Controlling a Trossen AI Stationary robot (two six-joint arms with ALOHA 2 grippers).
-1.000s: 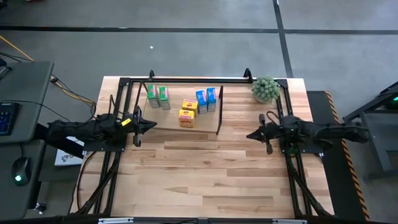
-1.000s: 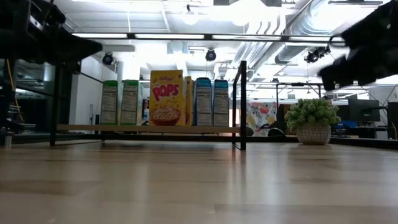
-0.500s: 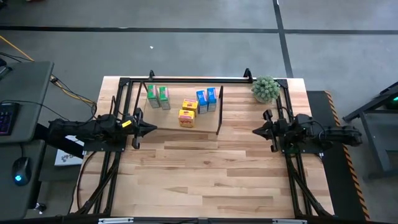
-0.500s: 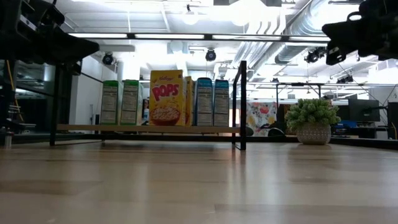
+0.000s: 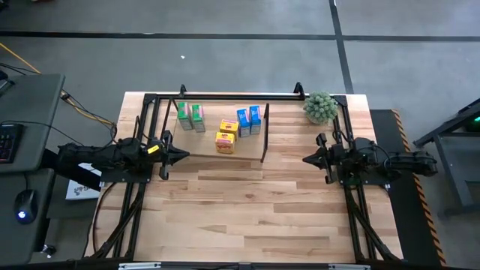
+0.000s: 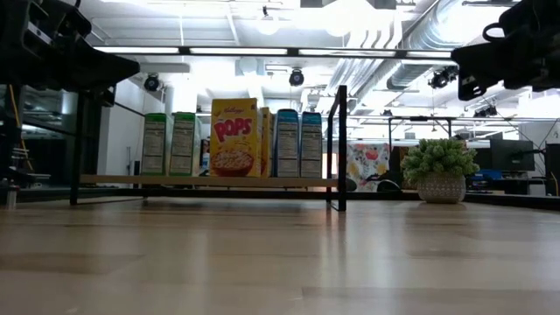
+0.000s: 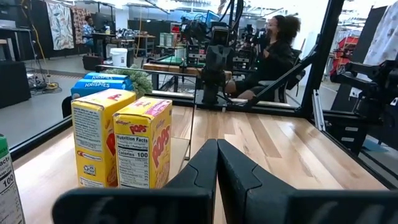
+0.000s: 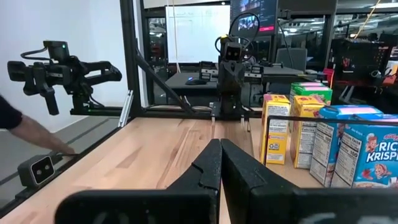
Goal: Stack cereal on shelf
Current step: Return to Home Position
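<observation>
1. The left gripper point(image 5: 182, 154) hovers raised by the front left corner of the low black-tube shelf with its light wooden board point(image 5: 202, 142). In its wrist view the dark fingers point(image 7: 199, 163) lie pressed together with nothing between them.
2. On the shelf's board, two green cardboard cereal boxes point(image 5: 190, 116) stand at the left end. Two yellow-orange cereal boxes point(image 5: 226, 136) stand at the middle, nearer the front edge. Two blue cereal boxes point(image 5: 249, 120) stand by the right end post. All look upright in the low view.
3. A round fuzzy green plant in a pale pot point(image 5: 319, 107) sits well right of the shelf, towards its back.
4. The right gripper point(image 5: 306, 159) hangs to the right of the shelf and clear of it, likewise pinched closed and empty.
5. The stocking looks finished, so the remaining hazard is the retreat. The left gripper is the one closest to the shelf. A sideways swing could knock the tubing and shake the light boxes, and the yellow-orange pair near the front edge seems likeliest to tip. The right arm could clip the plant if it drifts towards the shelf's back.
6. Against a second earlier, the right gripper is farther from the shelf and higher in the low view. The left gripper has barely shifted, and the shelf and boxes have not moved.
</observation>
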